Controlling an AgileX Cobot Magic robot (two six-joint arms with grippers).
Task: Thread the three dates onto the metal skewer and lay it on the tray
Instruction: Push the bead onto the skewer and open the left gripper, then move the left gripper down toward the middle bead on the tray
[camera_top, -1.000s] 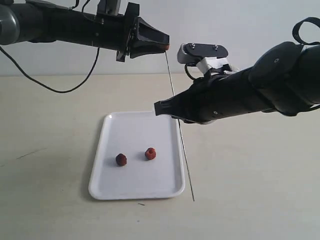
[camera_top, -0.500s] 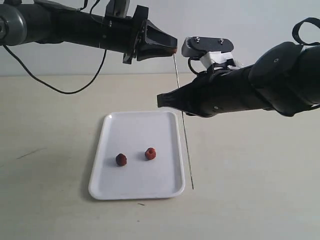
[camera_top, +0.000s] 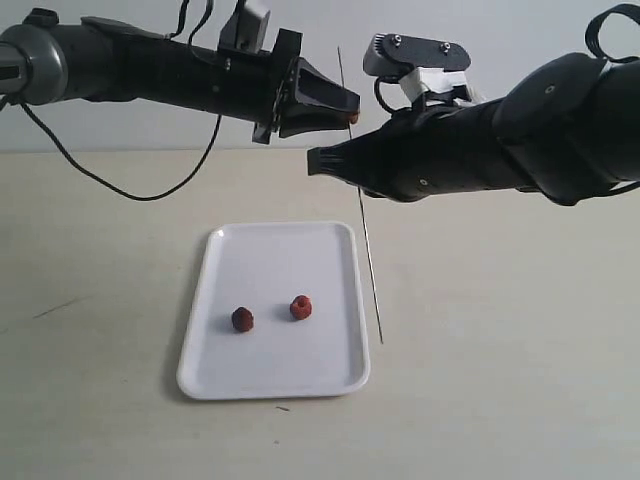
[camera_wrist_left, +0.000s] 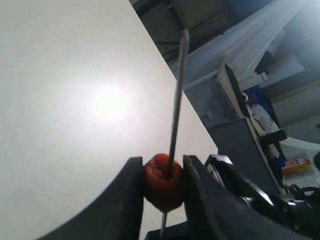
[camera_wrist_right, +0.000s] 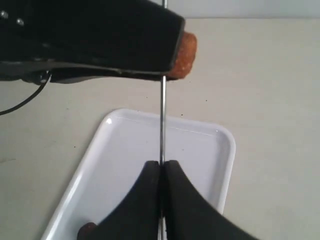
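Metal skewer pierces the date clamped in L pincer; R pincer is closed on it — keep both aligned, slide date down slowly w/o bending.

Beige tabletop, pale wall behind, small dark speck, faint scuff

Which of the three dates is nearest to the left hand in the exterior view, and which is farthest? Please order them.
1. Date pinched in the left hand itself.
2. Redder date, on the tray, right in the view.
3. Darker date, on the tray, left of the redder one.
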